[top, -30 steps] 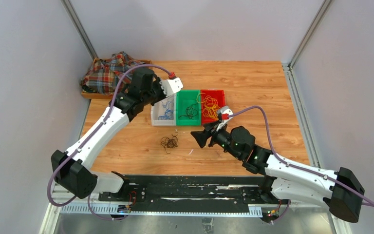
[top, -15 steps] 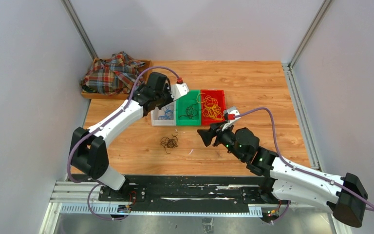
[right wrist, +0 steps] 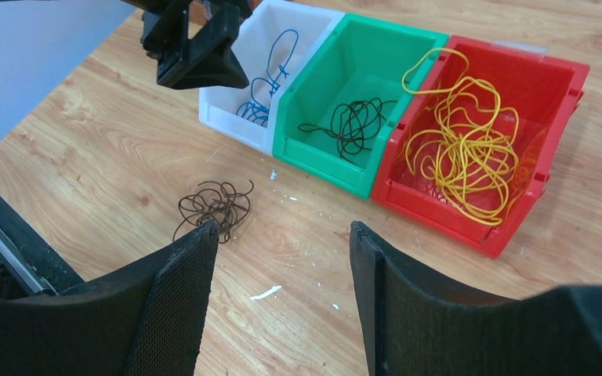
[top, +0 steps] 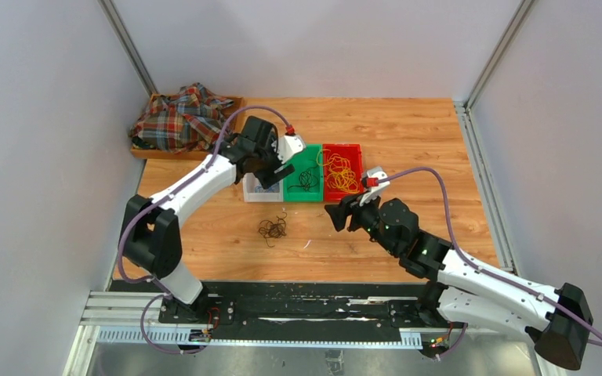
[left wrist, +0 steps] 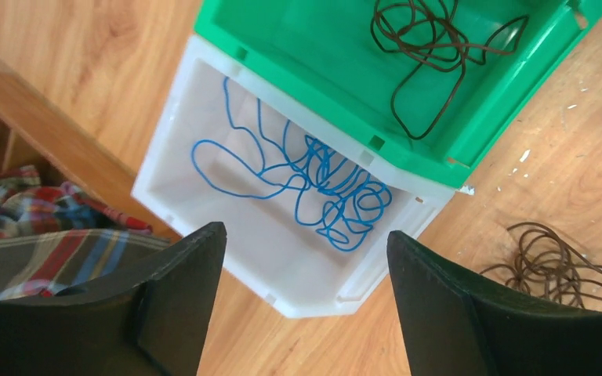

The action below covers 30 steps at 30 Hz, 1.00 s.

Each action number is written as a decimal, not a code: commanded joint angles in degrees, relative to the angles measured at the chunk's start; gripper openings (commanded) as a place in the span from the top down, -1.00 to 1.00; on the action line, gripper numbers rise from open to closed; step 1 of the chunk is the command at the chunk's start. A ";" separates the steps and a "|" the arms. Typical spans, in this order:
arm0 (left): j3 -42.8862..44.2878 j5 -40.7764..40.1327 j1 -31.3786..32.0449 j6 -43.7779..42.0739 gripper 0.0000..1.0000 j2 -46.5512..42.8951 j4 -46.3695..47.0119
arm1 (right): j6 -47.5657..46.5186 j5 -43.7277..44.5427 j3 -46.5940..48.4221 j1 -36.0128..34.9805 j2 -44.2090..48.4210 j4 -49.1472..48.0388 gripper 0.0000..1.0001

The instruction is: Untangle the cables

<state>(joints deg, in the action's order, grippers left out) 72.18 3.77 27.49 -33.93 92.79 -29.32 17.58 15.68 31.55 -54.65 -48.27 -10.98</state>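
Three bins stand side by side on the surface [top: 407, 133]. The white bin [left wrist: 251, 235] holds blue cables [left wrist: 321, 176], the green bin [left wrist: 321, 55] black cables [left wrist: 427, 43], and the red bin [right wrist: 553, 78] yellow cables [right wrist: 462, 149]. One dark tangle [right wrist: 215, 207] lies loose just in front of the white and green bins. The left end effector [left wrist: 304, 239] hangs over the white bin, spread wide and empty. The right end effector [right wrist: 282, 231], also parted and empty, hovers before the red bin.
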 commanded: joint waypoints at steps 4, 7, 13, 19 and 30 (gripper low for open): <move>6.83 2.73 -1.14 0.46 -0.65 -7.75 -6.28 | -3.60 -4.23 3.33 1.39 -1.44 0.98 -0.27; 11.32 4.18 -1.87 1.29 -0.76 -8.94 -12.16 | -2.76 -9.02 4.71 1.30 -6.93 -0.37 -0.32; 10.08 11.00 -7.18 6.17 -0.96 -16.73 -15.72 | -3.39 -15.77 13.61 -0.97 -26.73 -0.43 -0.38; 2.98 14.52 -10.39 4.08 -0.96 -23.10 -17.88 | -5.46 -20.69 24.95 -1.95 -44.30 1.40 -0.24; 0.47 21.92 -11.59 3.29 -0.96 -27.33 -19.83 | -9.40 -21.50 28.93 -1.97 -54.39 4.22 0.21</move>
<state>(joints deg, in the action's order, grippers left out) 71.02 21.67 16.23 -29.82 66.35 -47.94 10.63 -5.32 59.94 -55.99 -102.08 -8.08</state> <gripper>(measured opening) 0.980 0.398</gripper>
